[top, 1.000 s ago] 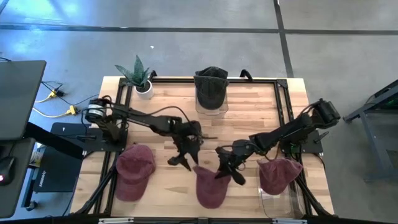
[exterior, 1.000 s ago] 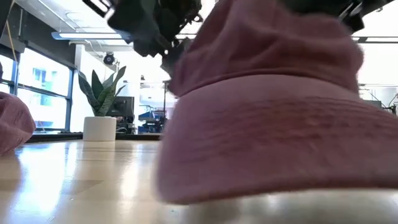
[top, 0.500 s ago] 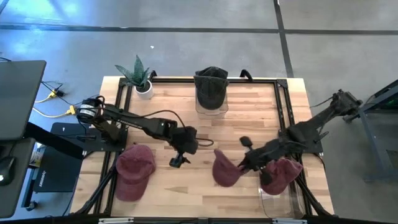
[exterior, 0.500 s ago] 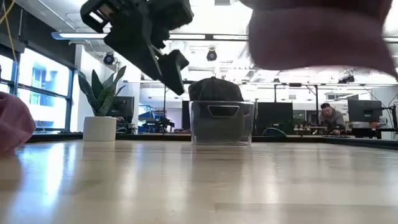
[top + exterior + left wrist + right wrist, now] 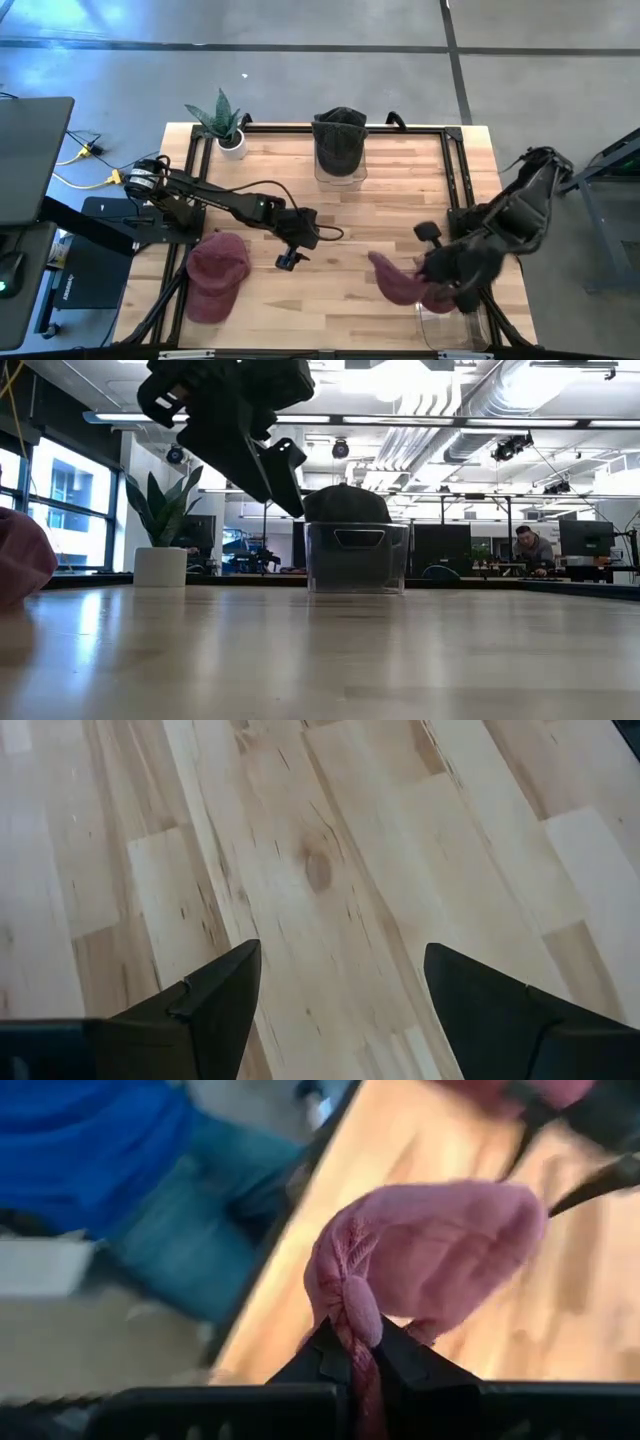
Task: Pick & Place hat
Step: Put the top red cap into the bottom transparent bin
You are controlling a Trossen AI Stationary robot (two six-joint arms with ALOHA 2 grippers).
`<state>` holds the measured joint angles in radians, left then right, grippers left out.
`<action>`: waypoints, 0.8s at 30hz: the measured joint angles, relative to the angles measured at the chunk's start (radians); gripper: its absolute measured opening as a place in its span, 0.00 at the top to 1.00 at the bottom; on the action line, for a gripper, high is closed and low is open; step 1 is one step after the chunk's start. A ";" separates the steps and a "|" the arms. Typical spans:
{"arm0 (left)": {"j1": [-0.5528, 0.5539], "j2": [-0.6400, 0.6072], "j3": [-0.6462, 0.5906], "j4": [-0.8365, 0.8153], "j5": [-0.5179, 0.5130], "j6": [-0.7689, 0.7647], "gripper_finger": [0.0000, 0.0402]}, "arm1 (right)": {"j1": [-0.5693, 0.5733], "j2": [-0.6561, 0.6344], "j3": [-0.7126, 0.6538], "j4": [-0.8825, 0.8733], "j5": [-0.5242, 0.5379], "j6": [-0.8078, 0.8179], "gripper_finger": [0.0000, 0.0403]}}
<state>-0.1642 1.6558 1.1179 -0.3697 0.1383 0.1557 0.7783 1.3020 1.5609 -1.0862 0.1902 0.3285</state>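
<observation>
My right gripper (image 5: 428, 272) is shut on a pink hat (image 5: 396, 283), held in the air over the table's near right part; in the right wrist view the hat (image 5: 440, 1240) bulges out beyond the fingers. My left gripper (image 5: 289, 259) hangs open over bare wood near the table's middle, with nothing between its fingers (image 5: 340, 982). It shows at the top of the low view (image 5: 270, 460). My right gripper pinches a bunched, stitched edge of the pink hat (image 5: 350, 1315) between its two fingers. The fingers slant down toward the table's middle. The hat is lifted clear of the table, and its crown sticks out past the fingertips.
A second pink hat (image 5: 215, 275) lies at the near left. Another pink hat (image 5: 443, 299) sits on a clear bin (image 5: 445, 325) at the near right, partly under my right arm. A dark hat (image 5: 340, 140) tops a clear bin at the far middle, with a potted plant (image 5: 222, 125) far left.
My right gripper has risen and swung toward the table's right edge, carrying the pink hat from the near middle of the table up into the air, clear of the wood. My left gripper has turned and drawn slightly toward the far side, away from where the hat lay.
</observation>
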 joint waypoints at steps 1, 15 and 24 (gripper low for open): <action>0.000 0.000 0.000 0.000 -0.001 0.007 0.32 | 0.016 0.014 0.025 -0.028 -0.018 0.027 0.99; 0.000 0.000 0.000 0.004 -0.069 0.080 0.32 | 0.300 0.120 0.104 -0.422 0.142 0.814 1.00; 0.000 0.000 0.000 0.037 -0.136 0.163 0.32 | 0.434 0.120 -0.045 -0.334 0.161 1.128 1.00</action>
<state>-0.1638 1.6558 1.1183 -0.3328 0.0025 0.3185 1.2123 1.4216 1.5159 -1.4199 0.3509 1.4565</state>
